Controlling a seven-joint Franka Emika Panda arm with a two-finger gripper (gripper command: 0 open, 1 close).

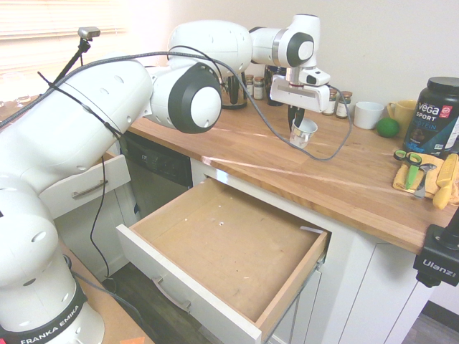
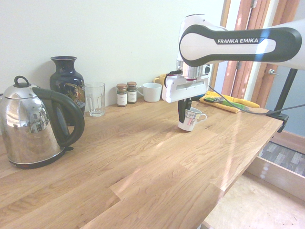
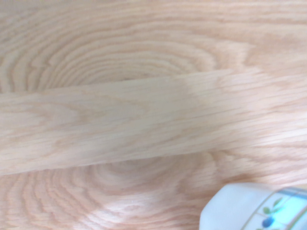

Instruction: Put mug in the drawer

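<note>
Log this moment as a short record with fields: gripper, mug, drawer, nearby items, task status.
gripper: gripper pointing down, shut on the mug's rim
mug: mug held tilted, over the wooden counter; whether its base has cleared the wood is hard to tell
drawer: drawer pulled open below the counter edge, nothing visible inside
nearby items: kettle, vase, drinking glass, two spice jars, plain white mug
task status: mug grasped, not yet in the drawer
</note>
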